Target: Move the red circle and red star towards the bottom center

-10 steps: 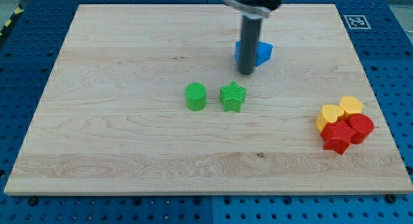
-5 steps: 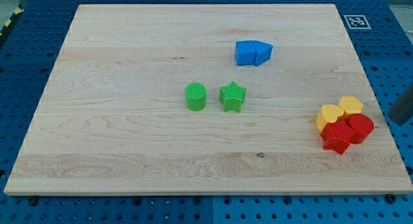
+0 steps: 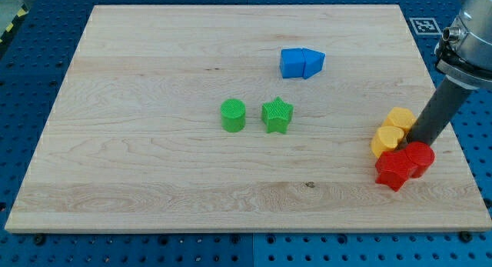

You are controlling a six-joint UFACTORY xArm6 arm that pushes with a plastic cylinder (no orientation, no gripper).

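- Sitting near the view's right edge, in the lower half of the pale wooden board point(image 3: 154, 182): ridged red plastic circle point(image 3: 420, 158), touching ridged red plastic star point(image 3: 395, 170) on its lower-left side.
- Crowding them from above: two yellow plastic blocks, one point(image 3: 387, 140) touching the star, the other point(image 3: 401, 118) just behind it, shapes unclear.
- Pressing against the circle's upper edge, beside the upper yellow block: my tip point(image 3: 420, 142), a bare dark rod with no gripper, so nothing to open or close.
- Risking dragging the yellow blocks along, since all four are clustered.
- Risking splitting the pair, the circle slipping round the rod's side.
- Risking overshooting off the view's bottom edge.
- Lying well apart, hardly threatened: green plastic cylinder point(image 3: 233, 115), green plastic star point(image 3: 277, 115), blue plastic blocks point(image 3: 301, 63).
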